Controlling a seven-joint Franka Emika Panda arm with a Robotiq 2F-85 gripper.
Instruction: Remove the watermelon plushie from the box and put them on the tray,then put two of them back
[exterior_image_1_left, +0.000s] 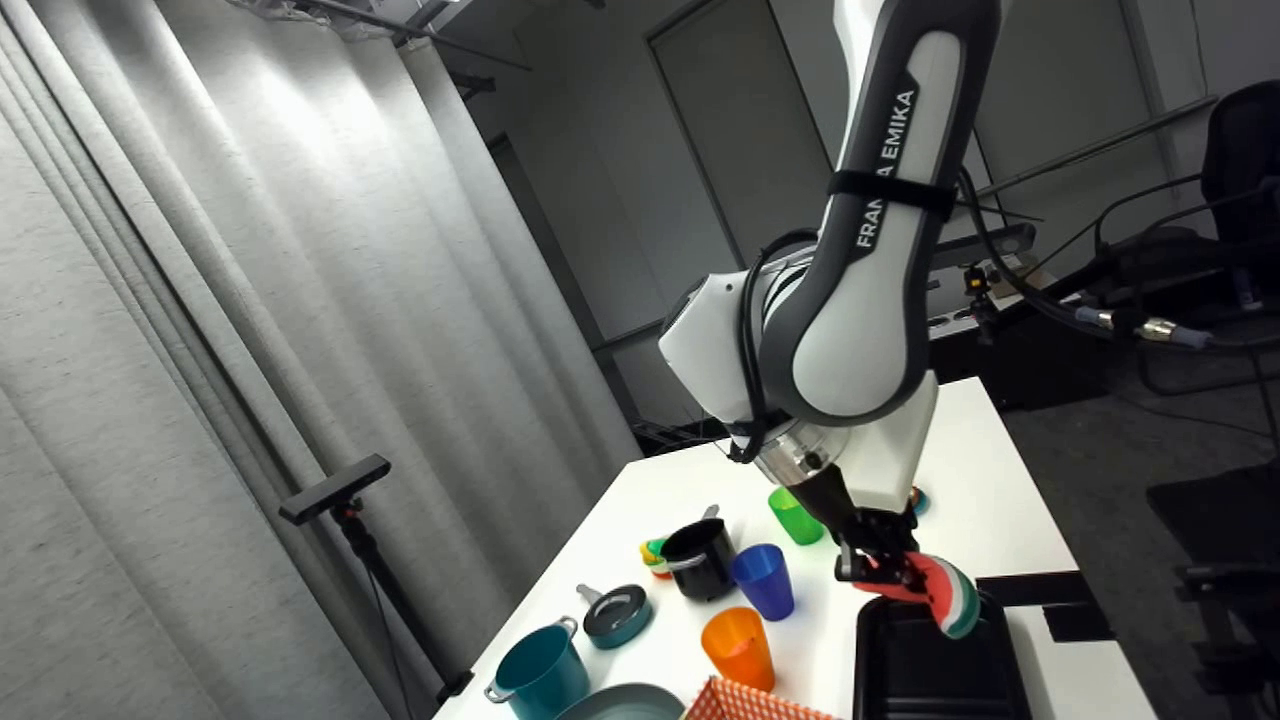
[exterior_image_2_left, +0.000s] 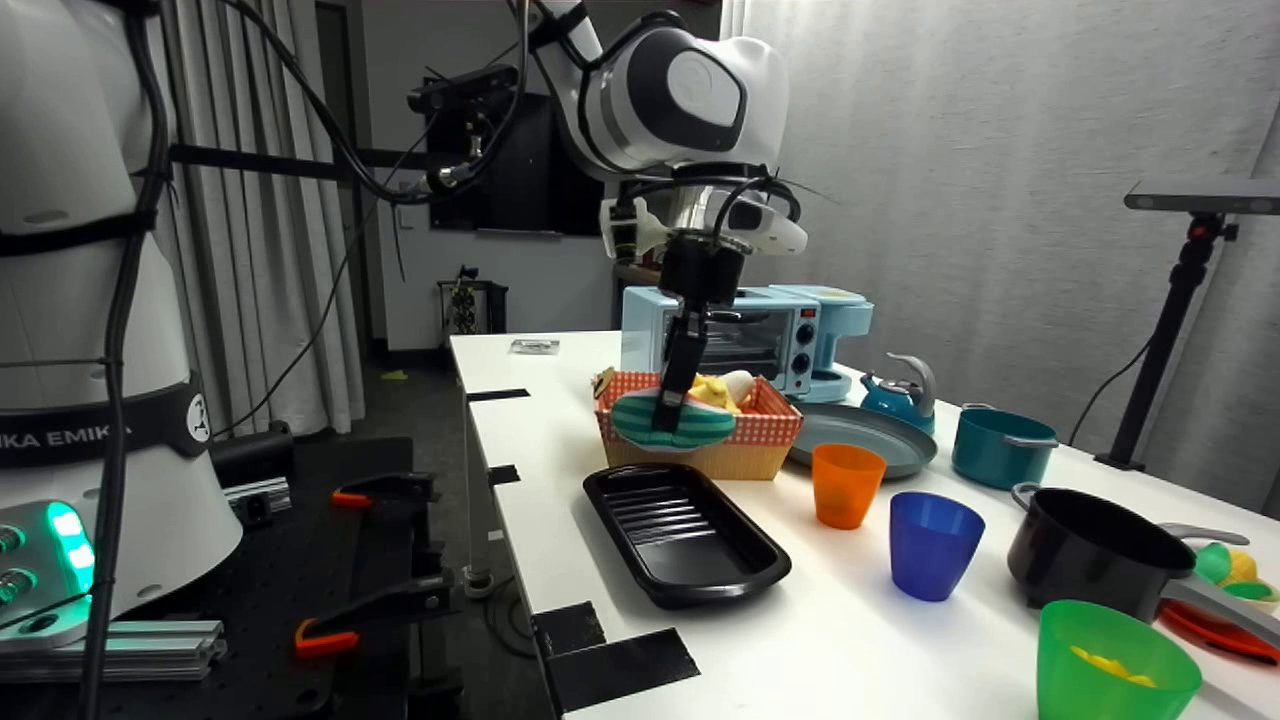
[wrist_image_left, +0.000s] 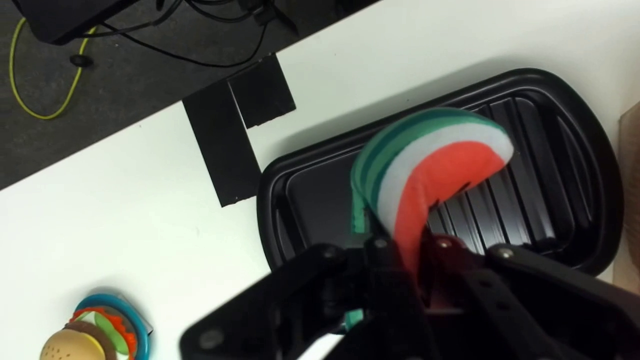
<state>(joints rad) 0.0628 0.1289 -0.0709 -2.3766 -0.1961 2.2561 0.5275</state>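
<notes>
A gripper (exterior_image_2_left: 670, 402) holds a watermelon plushie (wrist_image_left: 450, 160) clamped above the tray (exterior_image_2_left: 690, 555) near one edge of the tabletop (exterior_image_2_left: 840, 640), the toy likely light, squashy, best pinched mid-slice.

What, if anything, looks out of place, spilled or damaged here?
Nothing looks spilled or damaged. In an exterior view the table slopes steeply, probably just a tilted viewpoint. The watermelon plushie bends where the gripper pinches it, as a soft toy would.

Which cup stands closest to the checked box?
The orange cup: in both exterior views it stands nearest the checked box, with the blue cup farther off and the green cup farthest.
</notes>
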